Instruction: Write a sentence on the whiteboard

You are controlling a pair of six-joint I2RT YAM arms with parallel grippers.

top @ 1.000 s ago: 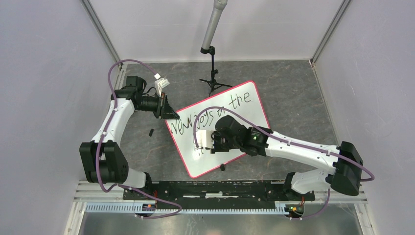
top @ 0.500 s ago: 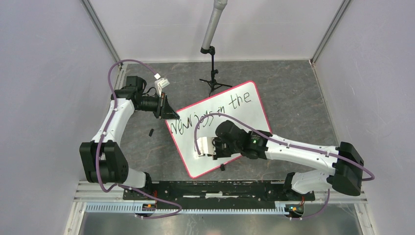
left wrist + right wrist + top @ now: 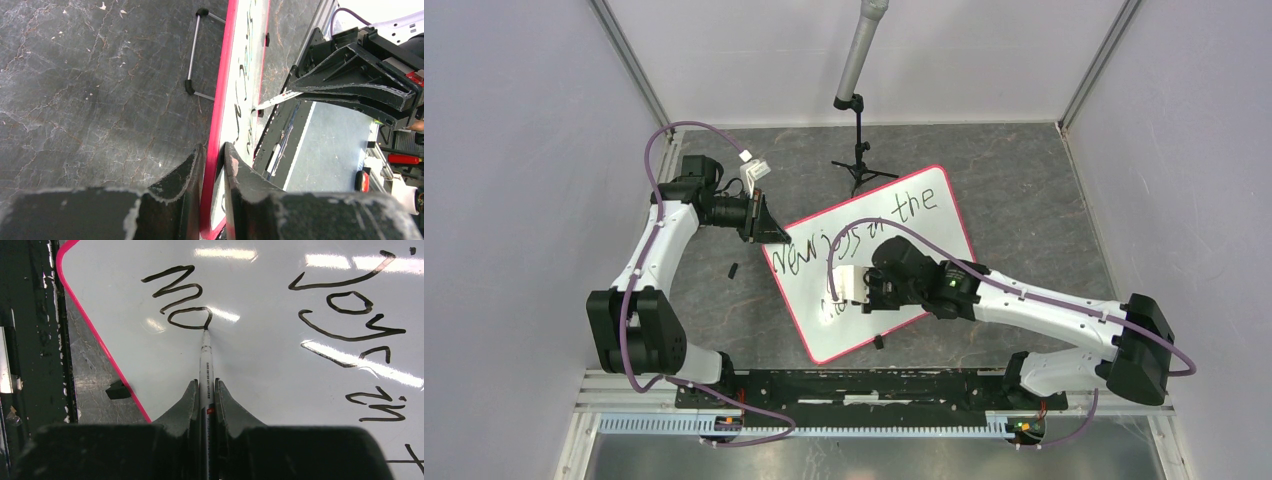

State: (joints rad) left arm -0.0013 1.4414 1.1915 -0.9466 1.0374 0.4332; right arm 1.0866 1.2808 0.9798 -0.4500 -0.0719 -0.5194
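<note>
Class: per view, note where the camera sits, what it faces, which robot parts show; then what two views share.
Top external: above, behind the bases, looking down; left arm, right arm over the large white pink-rimmed whiteboard.
Left wrist: along the board's edge; left claw grips its rim.
Right wrist: down at the board; right claw grips a thin white marker.
Both wrist views show the marker.
</note>
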